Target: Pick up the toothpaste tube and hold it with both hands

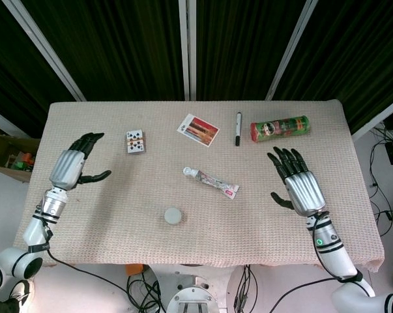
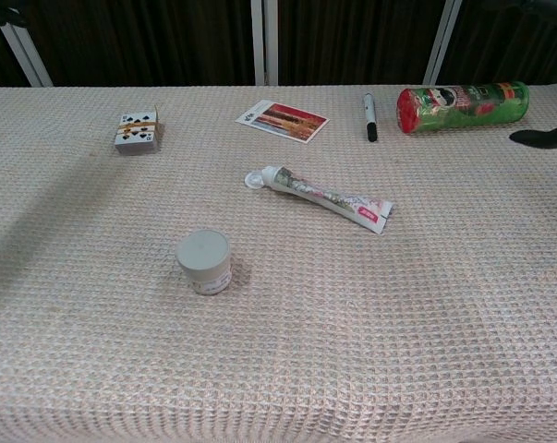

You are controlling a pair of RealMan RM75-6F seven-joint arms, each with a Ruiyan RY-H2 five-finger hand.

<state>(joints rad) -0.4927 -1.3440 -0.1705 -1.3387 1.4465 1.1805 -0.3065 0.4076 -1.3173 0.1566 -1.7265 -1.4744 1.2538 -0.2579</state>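
The toothpaste tube (image 1: 211, 181) (image 2: 322, 197) lies flat near the middle of the table, its white cap toward the left. My right hand (image 1: 297, 184) hovers open to the right of the tube, fingers spread, a hand's width away from it. In the chest view only a dark fingertip (image 2: 542, 137) of it shows at the right edge. My left hand (image 1: 75, 163) is open over the left side of the table, far from the tube, and holds nothing.
A small white round jar (image 1: 173, 216) (image 2: 204, 261) stands in front of the tube. A deck of cards (image 1: 135, 141), a picture card (image 1: 198, 129), a black marker (image 1: 238, 128) and a green chips can (image 1: 279, 128) lie along the far side.
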